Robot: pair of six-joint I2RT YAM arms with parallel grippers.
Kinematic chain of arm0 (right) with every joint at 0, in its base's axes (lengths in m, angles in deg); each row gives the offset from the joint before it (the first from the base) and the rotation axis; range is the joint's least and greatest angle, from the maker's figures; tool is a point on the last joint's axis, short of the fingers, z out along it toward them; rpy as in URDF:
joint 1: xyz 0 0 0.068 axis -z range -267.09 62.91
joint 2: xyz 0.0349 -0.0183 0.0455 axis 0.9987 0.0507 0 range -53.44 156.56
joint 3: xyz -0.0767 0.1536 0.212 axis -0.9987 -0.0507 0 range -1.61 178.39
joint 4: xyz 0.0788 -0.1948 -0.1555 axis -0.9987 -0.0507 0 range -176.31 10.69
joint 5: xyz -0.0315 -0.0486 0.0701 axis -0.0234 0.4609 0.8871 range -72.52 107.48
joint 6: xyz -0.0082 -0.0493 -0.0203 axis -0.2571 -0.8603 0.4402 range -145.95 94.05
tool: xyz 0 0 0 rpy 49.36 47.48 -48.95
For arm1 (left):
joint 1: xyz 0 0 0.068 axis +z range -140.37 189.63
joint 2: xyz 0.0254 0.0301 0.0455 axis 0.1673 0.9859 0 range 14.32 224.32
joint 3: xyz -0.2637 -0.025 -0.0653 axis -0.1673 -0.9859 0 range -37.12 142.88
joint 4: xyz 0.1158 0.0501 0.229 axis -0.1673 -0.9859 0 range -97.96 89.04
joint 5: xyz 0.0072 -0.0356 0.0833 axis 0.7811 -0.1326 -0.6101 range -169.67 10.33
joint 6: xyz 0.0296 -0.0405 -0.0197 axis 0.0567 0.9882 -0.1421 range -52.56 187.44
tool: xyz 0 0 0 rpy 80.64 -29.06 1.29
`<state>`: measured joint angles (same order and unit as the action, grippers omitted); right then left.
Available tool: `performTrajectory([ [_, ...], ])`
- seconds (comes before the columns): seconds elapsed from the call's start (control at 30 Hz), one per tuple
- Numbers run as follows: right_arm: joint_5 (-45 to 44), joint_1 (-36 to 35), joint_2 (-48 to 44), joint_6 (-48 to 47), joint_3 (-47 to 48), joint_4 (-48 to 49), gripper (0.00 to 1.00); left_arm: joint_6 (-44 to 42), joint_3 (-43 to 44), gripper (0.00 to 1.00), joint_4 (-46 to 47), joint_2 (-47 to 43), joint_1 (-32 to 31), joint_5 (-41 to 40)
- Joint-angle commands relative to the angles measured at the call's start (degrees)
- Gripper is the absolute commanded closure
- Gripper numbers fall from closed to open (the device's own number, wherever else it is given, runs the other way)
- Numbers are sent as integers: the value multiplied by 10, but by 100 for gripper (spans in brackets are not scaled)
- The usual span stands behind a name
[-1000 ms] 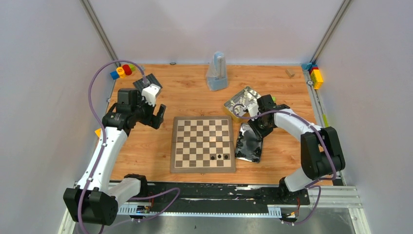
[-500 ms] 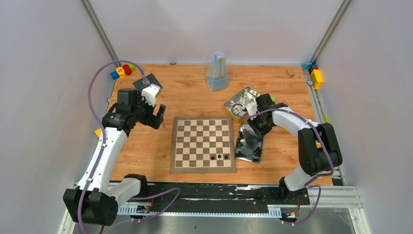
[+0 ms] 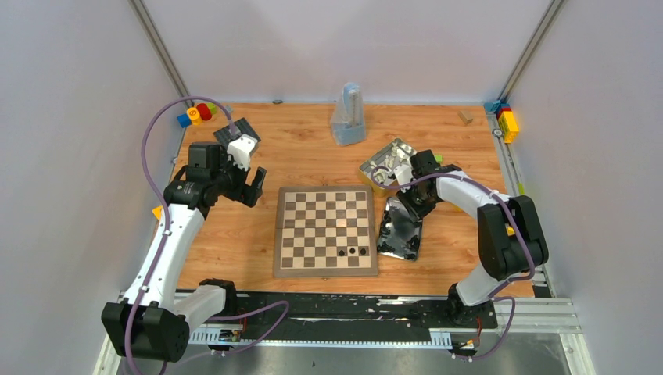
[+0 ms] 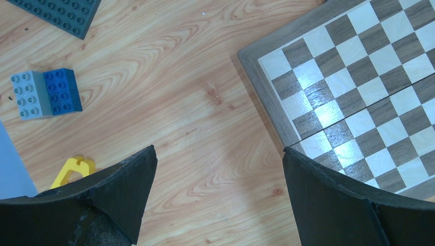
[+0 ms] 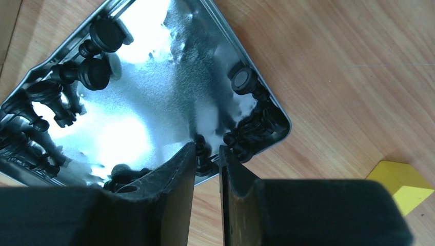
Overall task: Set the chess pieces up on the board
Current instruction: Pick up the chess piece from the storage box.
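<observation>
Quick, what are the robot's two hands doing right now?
Left gripper: open, empty.
Right gripper: closing on a black chess piece in the tin.

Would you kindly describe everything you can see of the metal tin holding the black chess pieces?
The metal tin is a shallow rectangular tray of shiny, mirror-like metal with a low raised rim and rounded corners. It lies open and flat on the wooden table, just right of the chessboard. Glossy black chess pieces lie toppled along its walls, its middle bare. The right claw hangs over one rim edge, nearly closed.
</observation>
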<state>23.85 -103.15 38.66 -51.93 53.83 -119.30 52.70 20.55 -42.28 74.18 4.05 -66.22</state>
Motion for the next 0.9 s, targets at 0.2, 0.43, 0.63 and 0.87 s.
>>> performTrajectory([
  [0.2,11,1,29,-11,12,5,78,-12,-3,0,10,-11,3,8],
  [0.43,24,1,24,-10,17,-7,91,-12,-3,0,10,-10,3,8],
  [0.63,113,-2,-15,3,48,-29,100,-12,-4,0,12,-12,3,7],
  [0.87,281,-54,-65,21,71,16,100,-11,-7,0,21,-11,3,9],
])
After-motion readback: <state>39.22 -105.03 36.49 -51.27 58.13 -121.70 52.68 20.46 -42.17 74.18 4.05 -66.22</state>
